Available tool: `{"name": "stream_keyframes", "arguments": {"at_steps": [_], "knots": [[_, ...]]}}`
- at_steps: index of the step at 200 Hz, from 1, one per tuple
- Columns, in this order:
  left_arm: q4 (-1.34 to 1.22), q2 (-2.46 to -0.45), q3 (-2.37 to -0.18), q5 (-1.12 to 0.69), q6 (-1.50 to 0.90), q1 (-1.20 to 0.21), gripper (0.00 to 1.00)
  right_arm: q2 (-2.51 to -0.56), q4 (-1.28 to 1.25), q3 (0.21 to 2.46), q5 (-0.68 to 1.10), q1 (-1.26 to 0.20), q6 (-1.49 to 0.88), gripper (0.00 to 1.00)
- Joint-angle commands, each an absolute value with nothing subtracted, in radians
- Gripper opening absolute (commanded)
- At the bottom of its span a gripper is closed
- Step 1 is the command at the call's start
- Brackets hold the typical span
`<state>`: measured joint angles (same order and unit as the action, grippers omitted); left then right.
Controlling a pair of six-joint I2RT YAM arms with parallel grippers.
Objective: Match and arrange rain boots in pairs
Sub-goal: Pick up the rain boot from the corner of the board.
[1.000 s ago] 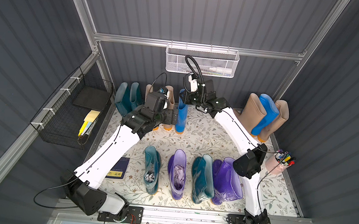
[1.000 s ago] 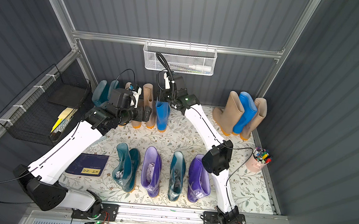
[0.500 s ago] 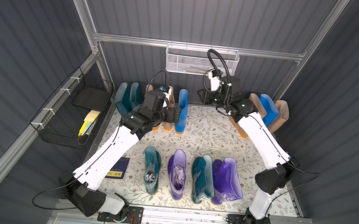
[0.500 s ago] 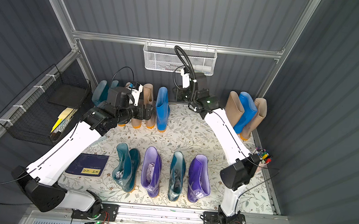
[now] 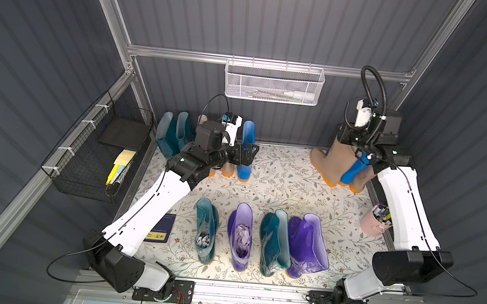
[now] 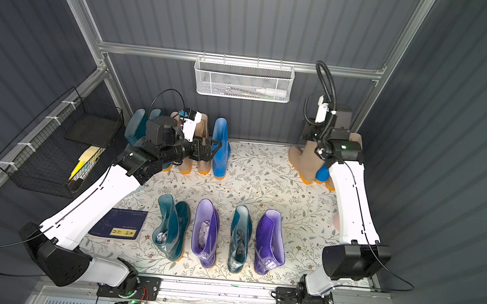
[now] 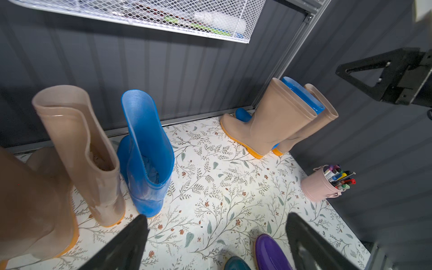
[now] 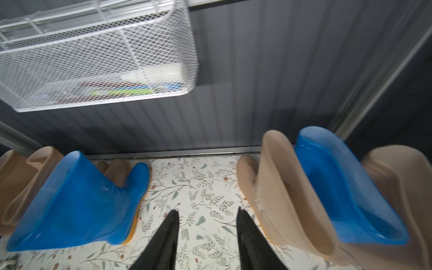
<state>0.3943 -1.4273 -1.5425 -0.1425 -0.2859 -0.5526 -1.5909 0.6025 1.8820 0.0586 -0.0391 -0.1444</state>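
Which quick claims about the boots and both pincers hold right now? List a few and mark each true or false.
The left pincer is open and empty. True.
The right pincer grips a beige boot. False: its jaws stand apart with nothing between them.
The two blue boots stand together as a pair. False: one blue boot stands next to a beige boot on the left; the other blue boot sits between two corner beige boots on the right.
In the front row, a teal boot stands beside a purple boot. True.
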Motion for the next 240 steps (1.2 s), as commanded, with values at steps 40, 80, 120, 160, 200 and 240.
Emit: {"name": "stream_keyframes", "arguments": {"at_steps": [40,80,120,160,200,240], "knots": [[0.285,-1.440,-1.494,-0.263,-0.318,-0.635,0.94,-1.632,0.664,1.892,0.023,0.136,-0.090,0.51],[0.233,-1.433,-1.424,-0.265,-0.349,-0.674,0.94,-1.698,0.690,1.939,0.005,0.185,-0.066,0.61],[0.216,-1.428,-1.369,-0.258,-0.354,-0.692,0.94,-1.733,0.699,1.968,0.026,0.193,-0.052,0.69],[0.217,-1.421,-1.374,-0.266,-0.331,-0.696,0.94,-1.728,0.714,1.963,0.003,0.193,-0.075,0.71],[0.223,-1.404,-1.358,-0.264,-0.321,-0.698,0.94,-1.656,0.644,1.808,-0.007,0.195,-0.092,0.71],[0.237,-1.403,-1.360,-0.264,-0.314,-0.698,0.94,-1.609,0.589,1.699,-0.017,0.198,-0.111,0.72]]}}
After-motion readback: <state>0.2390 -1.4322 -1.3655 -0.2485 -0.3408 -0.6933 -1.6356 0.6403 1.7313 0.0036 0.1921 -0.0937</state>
